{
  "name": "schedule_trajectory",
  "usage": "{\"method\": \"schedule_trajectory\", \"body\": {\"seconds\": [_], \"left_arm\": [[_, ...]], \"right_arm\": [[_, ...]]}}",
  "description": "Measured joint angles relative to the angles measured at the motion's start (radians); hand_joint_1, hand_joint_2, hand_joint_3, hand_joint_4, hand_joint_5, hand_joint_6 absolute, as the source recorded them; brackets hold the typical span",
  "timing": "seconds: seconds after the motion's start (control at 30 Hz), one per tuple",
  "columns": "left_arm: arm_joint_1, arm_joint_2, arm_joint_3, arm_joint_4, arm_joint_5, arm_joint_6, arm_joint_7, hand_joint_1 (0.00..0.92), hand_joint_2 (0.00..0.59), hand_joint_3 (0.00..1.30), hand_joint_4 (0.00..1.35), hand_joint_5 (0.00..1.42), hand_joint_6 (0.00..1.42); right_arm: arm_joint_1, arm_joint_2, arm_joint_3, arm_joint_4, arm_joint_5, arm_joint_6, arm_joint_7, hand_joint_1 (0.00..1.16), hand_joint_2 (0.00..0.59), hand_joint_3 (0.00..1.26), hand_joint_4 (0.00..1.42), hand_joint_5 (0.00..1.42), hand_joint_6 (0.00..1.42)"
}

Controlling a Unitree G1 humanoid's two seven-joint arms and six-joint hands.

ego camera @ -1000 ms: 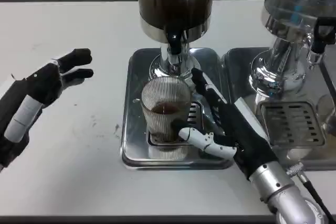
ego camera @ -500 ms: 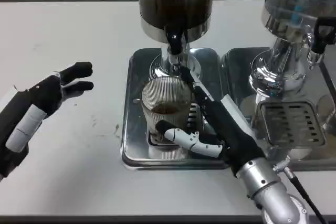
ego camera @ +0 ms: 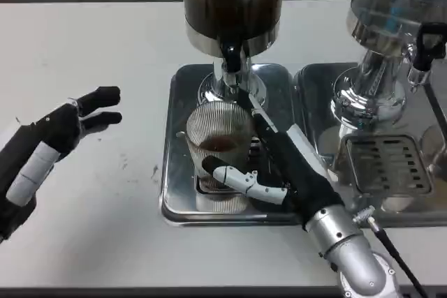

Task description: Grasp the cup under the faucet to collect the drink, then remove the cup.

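The top of the dark cylindrical drink dispenser [ego camera: 234, 1] is cut off by the upper edge. The ribbed clear glass cup [ego camera: 218, 148], part-filled with brown drink, is set on the silver metal drip tray [ego camera: 174, 172] under the black faucet [ego camera: 231, 57], and is reached around from four o'clock by the open right hand [ego camera: 279, 172]. The left hand [ego camera: 59, 134] is held spread, holding nothing, over bare white desk [ego camera: 91, 40] at nine o'clock.

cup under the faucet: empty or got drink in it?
Partly filled. The ribbed clear cup stands upright on the drip tray with dark liquid low inside, well short of the rim. The right hand is open around it.
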Motion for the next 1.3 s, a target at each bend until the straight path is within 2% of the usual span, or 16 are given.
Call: {"method": "schedule_trajectory", "body": {"seconds": [0.37,0.77,1.03,1.3], "left_arm": [[0.004,0.001,0.000,0.000,0.000,0.000,0.000,0.000,0.095,0.28,0.18,0.23,0.17],[0.004,0.002,0.000,0.018,0.001,0.003,0.003,0.000,0.086,0.32,0.21,0.25,0.17],[0.004,0.003,0.000,0.020,0.001,0.003,0.003,0.000,0.087,0.34,0.22,0.27,0.17],[0.004,0.005,0.000,0.021,0.002,0.006,0.004,0.000,0.087,0.36,0.24,0.29,0.17]], "right_arm": [[-0.014,0.003,0.018,0.003,-0.024,0.025,-0.029,0.61,0.208,0.00,0.00,0.00,0.00],[-0.050,0.001,0.032,0.031,-0.010,0.033,0.002,0.58,0.216,0.00,0.00,0.00,0.00],[-0.057,0.001,0.042,0.040,-0.017,0.035,-0.006,0.57,0.215,0.00,0.00,0.00,0.00],[-0.073,0.001,0.064,0.040,-0.036,0.054,-0.021,0.63,0.212,0.00,0.00,0.00,0.00]]}}
